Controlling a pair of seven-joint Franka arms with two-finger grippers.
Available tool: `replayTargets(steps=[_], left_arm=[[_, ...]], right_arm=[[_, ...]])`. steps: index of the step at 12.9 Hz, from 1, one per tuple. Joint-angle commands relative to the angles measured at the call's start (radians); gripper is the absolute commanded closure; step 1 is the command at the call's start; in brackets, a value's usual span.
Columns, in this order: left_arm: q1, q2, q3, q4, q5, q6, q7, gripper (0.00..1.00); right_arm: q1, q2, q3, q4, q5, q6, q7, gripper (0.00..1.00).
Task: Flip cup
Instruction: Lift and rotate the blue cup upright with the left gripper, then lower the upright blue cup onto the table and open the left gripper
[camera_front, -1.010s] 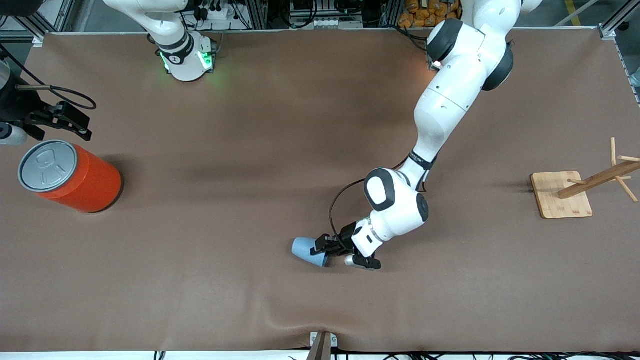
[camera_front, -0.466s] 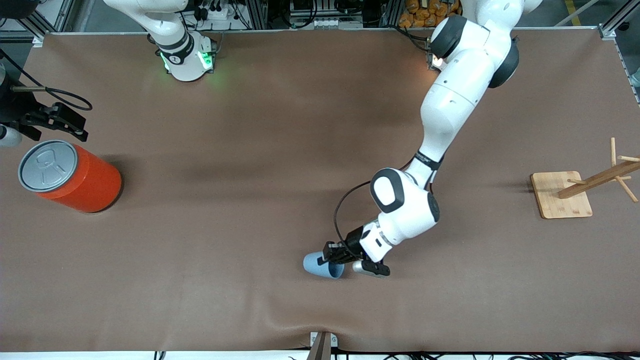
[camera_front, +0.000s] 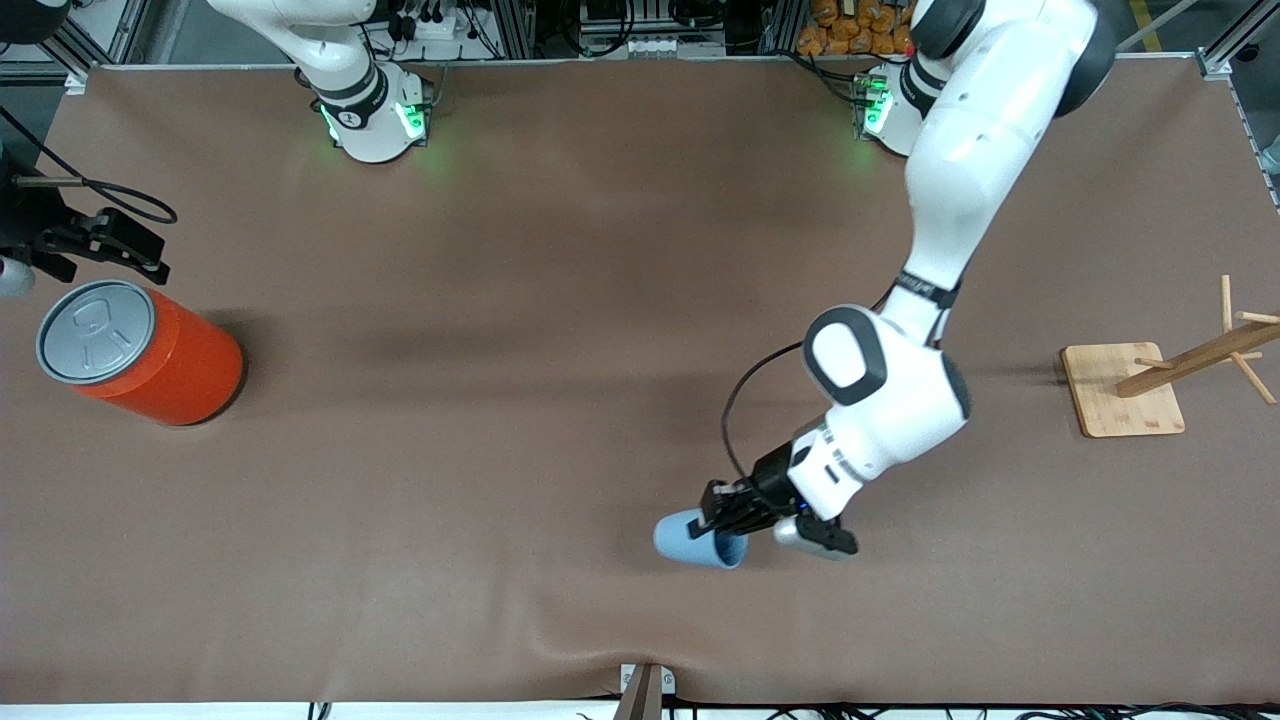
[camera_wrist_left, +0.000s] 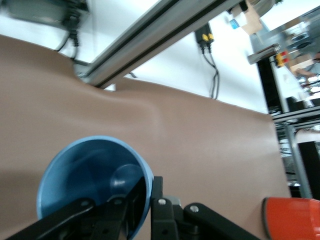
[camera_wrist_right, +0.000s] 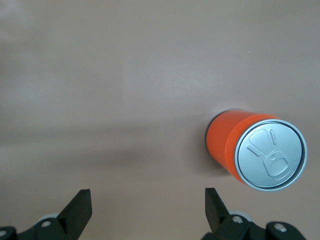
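Observation:
The light-blue cup (camera_front: 692, 540) is tipped on its side, held well above the brown tabletop, with its mouth turned toward my left gripper (camera_front: 727, 520). That gripper is shut on the cup's rim, one finger inside the mouth and one outside. In the left wrist view the cup (camera_wrist_left: 90, 180) shows its dark blue inside, with my left gripper (camera_wrist_left: 150, 202) pinching the wall. My right gripper (camera_front: 148, 257) hangs open beside the orange can at the right arm's end of the table. In its own view the right gripper (camera_wrist_right: 147, 202) has only bare table between its fingers.
An orange can (camera_front: 145, 352) with a grey lid stands upright at the right arm's end, also seen as the can (camera_wrist_right: 257, 150) from the right wrist. A wooden peg rack (camera_front: 1125, 390) stands at the left arm's end. The table cover wrinkles at the front edge (camera_front: 600, 650).
My left gripper closed on the cup's rim and carried the cup toward the left arm's end of the table. The right gripper drifted slightly away from the can.

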Motion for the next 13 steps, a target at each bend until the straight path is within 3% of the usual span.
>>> replayTargets(steps=[1, 4, 8, 10, 13], left_arm=[[0.075, -0.287, 0.015, -0.385, 0.067, -0.025, 0.015, 1.0], [0.193, -0.427, 0.016, -0.548, 0.272, -0.157, 0.007, 1.0], [0.385, -0.438, 0.024, -0.658, 0.698, -0.168, 0.009, 1.0], [0.418, -0.431, 0.025, -0.674, 0.793, -0.173, 0.006, 1.0], [0.437, -0.431, 0.027, -0.718, 0.833, -0.168, 0.006, 1.0]], right_arm=[[-0.023, -0.001, 0.012, -0.002, 0.023, 0.005, -0.017, 0.0], [-0.018, 0.005, 0.013, -0.002, 0.024, 0.042, -0.017, 0.0], [-0.023, 0.007, 0.013, -0.003, 0.023, 0.042, -0.052, 0.0], [-0.021, 0.01, 0.013, -0.003, 0.023, 0.054, -0.045, 0.0], [-0.021, 0.012, 0.012, -0.026, 0.026, 0.047, -0.037, 0.0]])
